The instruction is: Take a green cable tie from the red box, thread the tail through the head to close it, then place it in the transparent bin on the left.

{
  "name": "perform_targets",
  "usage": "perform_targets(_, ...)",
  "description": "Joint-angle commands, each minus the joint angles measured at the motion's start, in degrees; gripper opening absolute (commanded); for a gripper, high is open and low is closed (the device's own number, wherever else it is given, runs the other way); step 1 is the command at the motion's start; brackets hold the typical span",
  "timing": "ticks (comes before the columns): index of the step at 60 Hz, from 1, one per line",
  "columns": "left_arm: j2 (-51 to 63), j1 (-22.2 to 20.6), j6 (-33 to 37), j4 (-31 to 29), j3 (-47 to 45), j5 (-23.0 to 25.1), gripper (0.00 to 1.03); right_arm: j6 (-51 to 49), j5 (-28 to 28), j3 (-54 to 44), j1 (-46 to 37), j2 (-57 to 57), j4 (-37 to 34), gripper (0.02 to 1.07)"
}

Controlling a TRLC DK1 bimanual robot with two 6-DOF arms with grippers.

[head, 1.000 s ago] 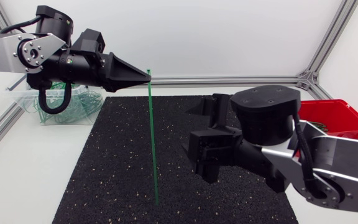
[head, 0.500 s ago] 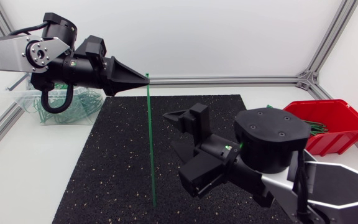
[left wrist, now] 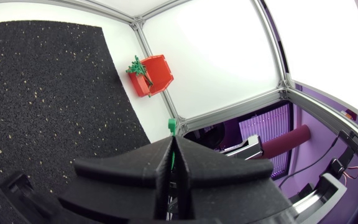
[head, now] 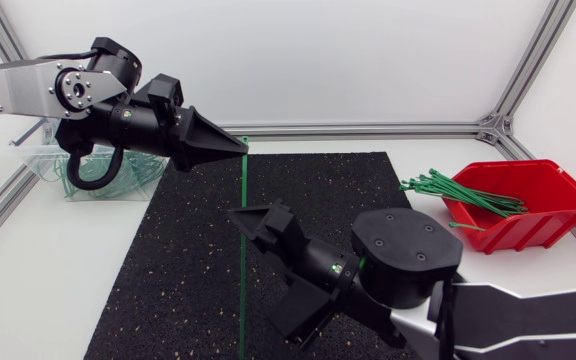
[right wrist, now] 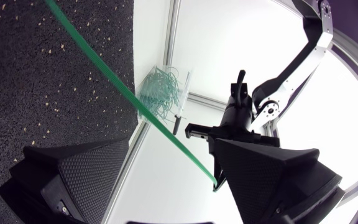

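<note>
Green and straight, the cable tie (head: 243, 185) hangs upright over the black speckled mat (head: 188, 260). Its upper end is clamped in the left tool (head: 240, 148), whose fingers are pressed together, with the tie's head poking out past their tips in the left wrist view. The right tool (head: 263, 265) is held well above the mat with its fingers spread wide, and the strap crosses the gap between them, though I cannot tell whether it touches either finger. At the right side of the table (head: 48, 290) the red box (head: 538, 215) holds a bundle of loose ties (head: 458, 190), and the transparent bin (head: 38, 165) beyond the left arm holds closed green loops.
</note>
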Motion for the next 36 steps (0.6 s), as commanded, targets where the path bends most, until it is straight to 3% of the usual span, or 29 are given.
perform_targets(1,1.06,-0.53,3.18,-2.51,2.78,0.84,0.03,-4.45,-0.74,-2.36,1.15,0.07,1.53,0.95)
perform_targets(7,1.94,-0.18,3.97,-3.13,4.45,0.84,0.03,-4.81,-0.74,-3.32,2.03,-0.63,1.53,0.81)
perform_targets(13,3.96,0.43,4.58,-3.22,6.48,0.84,0.03,-4.98,-0.65,-4.38,2.91,-1.07,1.79,0.78)
perform_targets(24,7.21,0.52,8.10,-8.05,10.43,0.84,0.03,-4.37,-0.21,-6.22,5.19,0.42,5.48,0.46)
perform_targets(36,7.65,0.52,14.60,-16.40,12.80,0.76,0.03,-3.93,0.32,-7.19,5.63,3.23,7.59,0.44)
